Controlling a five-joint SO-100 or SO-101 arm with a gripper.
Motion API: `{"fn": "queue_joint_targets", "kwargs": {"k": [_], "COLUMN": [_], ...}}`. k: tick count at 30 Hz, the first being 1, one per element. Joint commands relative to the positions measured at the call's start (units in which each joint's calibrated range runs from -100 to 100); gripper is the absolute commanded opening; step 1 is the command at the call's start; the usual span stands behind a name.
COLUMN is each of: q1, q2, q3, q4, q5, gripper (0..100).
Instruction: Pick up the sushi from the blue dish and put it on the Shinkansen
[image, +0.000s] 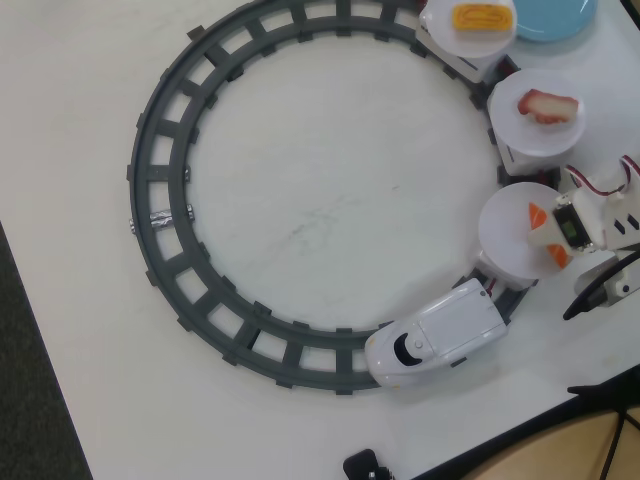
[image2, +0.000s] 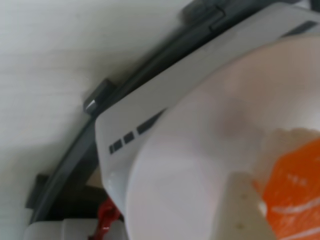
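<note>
Claw (image: 548, 232) clenched on sushi (image2: 295, 192) over the Shinkansen's (image: 440, 340) first white disc (image: 510, 240); egg piece (image: 482, 17), red-topped piece (image: 548, 105) on discs behind; blue dish (image: 555, 15) beyond the track (image: 165, 215).

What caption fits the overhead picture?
End effector holds orange sushi over the white disc behind the Shinkansen.

White tabletop (image: 300, 220) under even light, dark carpeted floor (image: 30, 400) at left.
</note>
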Motion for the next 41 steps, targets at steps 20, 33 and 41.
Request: {"fn": "queue_joint_targets", "kwargs": {"k": [20,33,41], "q1": [2.8,50.7,75.8], "q2": [-7.8,-37.8,-63.4], "q3": [-21.1,7.0,48.1], "q4": [10.2,8.4,-3.6], "q5": [-5.4,-9.3,-9.1], "gripper": [27,27,27]}}
